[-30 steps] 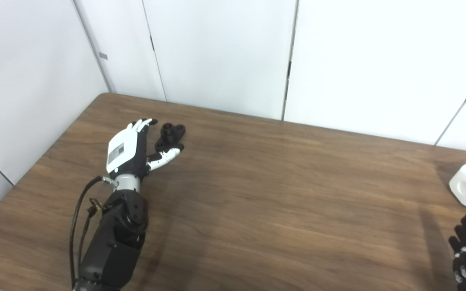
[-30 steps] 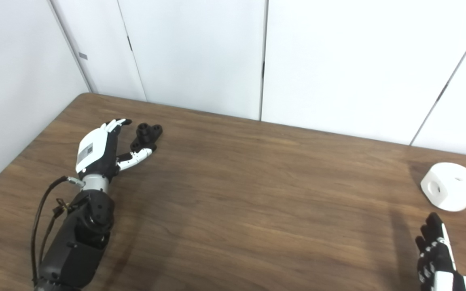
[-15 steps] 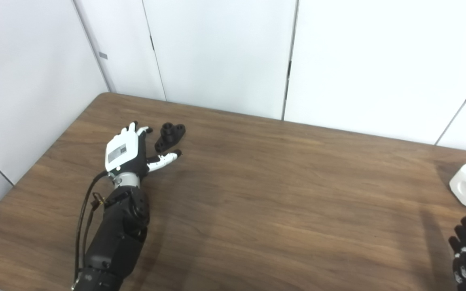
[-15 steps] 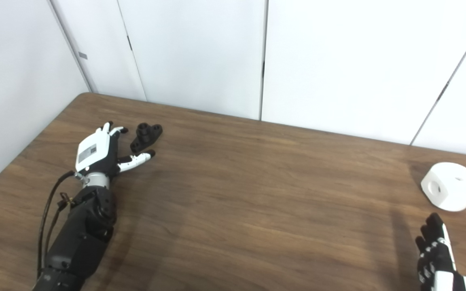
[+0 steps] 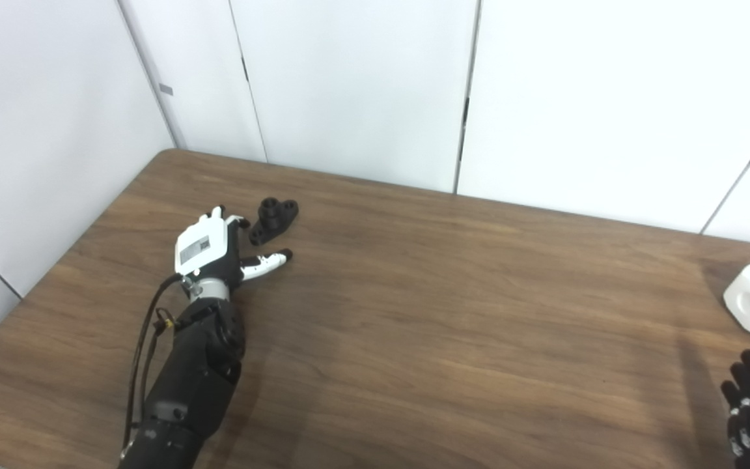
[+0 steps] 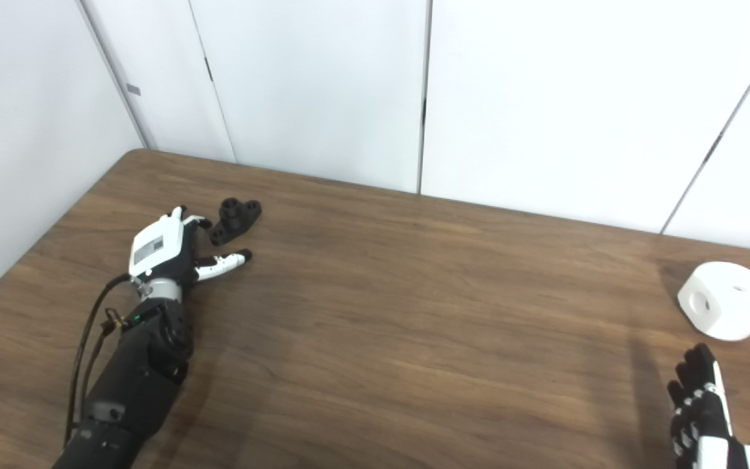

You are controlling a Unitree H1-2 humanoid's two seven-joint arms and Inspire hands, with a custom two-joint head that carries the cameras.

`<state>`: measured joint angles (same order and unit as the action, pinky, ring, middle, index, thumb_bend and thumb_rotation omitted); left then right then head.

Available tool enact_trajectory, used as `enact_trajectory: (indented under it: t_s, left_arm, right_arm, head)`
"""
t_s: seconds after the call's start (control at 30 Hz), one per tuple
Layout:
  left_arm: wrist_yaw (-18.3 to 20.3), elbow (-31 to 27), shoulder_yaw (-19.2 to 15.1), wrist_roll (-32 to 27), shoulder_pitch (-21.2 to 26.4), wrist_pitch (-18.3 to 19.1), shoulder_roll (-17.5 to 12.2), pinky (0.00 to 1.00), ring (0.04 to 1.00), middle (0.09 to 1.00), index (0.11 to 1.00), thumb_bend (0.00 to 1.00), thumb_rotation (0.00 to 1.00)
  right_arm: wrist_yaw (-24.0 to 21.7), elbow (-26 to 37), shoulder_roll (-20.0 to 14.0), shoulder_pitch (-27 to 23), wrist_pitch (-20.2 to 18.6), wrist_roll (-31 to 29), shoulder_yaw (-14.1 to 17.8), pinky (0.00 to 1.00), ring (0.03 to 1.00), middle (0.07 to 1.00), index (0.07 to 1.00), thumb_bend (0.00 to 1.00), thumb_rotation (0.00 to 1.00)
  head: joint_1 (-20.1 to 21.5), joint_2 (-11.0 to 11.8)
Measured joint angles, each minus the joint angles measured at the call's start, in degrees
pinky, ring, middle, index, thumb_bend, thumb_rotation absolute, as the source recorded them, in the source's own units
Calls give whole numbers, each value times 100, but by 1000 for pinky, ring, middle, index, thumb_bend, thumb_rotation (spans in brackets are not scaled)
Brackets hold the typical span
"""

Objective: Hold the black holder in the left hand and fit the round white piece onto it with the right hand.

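Dark wood grain runs across the surface (image 5: 427, 339) in the left eye view. The black holder (image 5: 273, 220) lies on it near the far left corner, not yet picked up. The left robot hand (image 5: 215, 251) rests just beside it on the near side, holding nothing, fingers spread toward the holder and thumb stretched out to the right. Whether the fingertips touch the holder I cannot tell. The holder looks like rigid moulded plastic, small and probably light, with raised round bosses on top. It should take a firm pinch without harm, and the narrower lower body looks the best place to take hold, leaving the bosses free.

In the right eye view the round white piece (image 6: 726, 300) sits at the far right of the surface, well apart from the holder. It appears a stiff, chunky, smooth plastic block with holes in its faces, likely light but somewhat slippery, so a wrap around its flat sides seems safest. The right robot hand (image 6: 702, 407) waits near it at the bottom edge, empty, fingers extended and apart.
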<state>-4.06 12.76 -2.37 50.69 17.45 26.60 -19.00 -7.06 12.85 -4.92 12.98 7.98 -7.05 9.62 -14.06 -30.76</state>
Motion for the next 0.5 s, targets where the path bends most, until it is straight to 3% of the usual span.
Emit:
enact_trajectory:
  t_s: [0.5]
  left_arm:
    - [-57, 153, 22, -46, 163, -6, -39, 1000, 1000, 967, 705, 832, 510]
  right_arm:
    - [2, 1, 2, 1, 0, 62, -16, 1000, 1000, 983, 958, 632, 1000]
  head:
    - [70, -18]
